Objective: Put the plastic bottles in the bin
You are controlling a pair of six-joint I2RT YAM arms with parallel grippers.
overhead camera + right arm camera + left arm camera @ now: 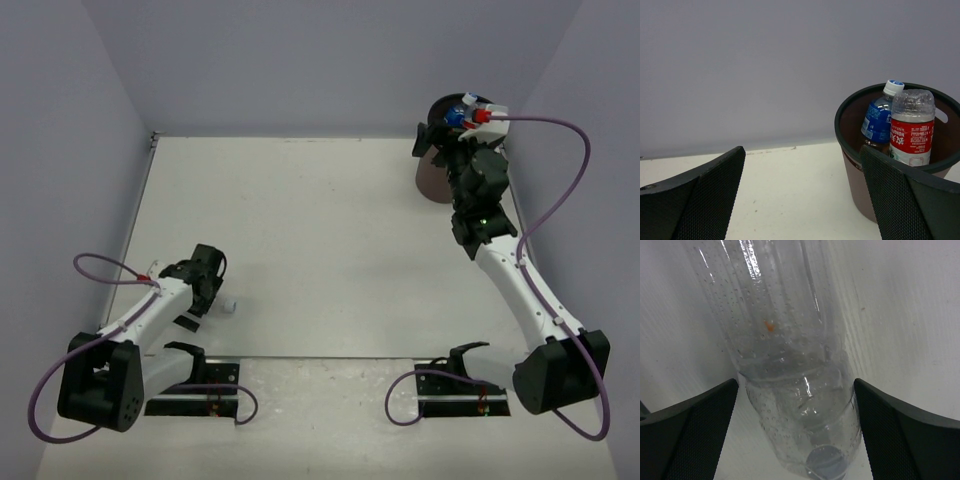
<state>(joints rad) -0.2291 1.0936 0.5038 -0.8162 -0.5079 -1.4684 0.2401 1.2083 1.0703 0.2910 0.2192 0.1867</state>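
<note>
A plain clear bottle (785, 340) lies on the white table between the fingers of my left gripper (795, 384), which is open; neither pad touches it. From above, its white cap (231, 305) shows just right of the left gripper (205, 293). The dark-brown bin (856, 185) stands at the far right of the table. A blue-label bottle (877, 120) and a red-label bottle (911, 140) stand inside it. My right gripper (802, 150) is open and empty beside the bin (435, 182), its right finger (905, 200) in front of the rim.
Grey walls close the table on the left, back and right. Purple cables loop from both arms (560, 180). The bin sits close to the back right corner.
</note>
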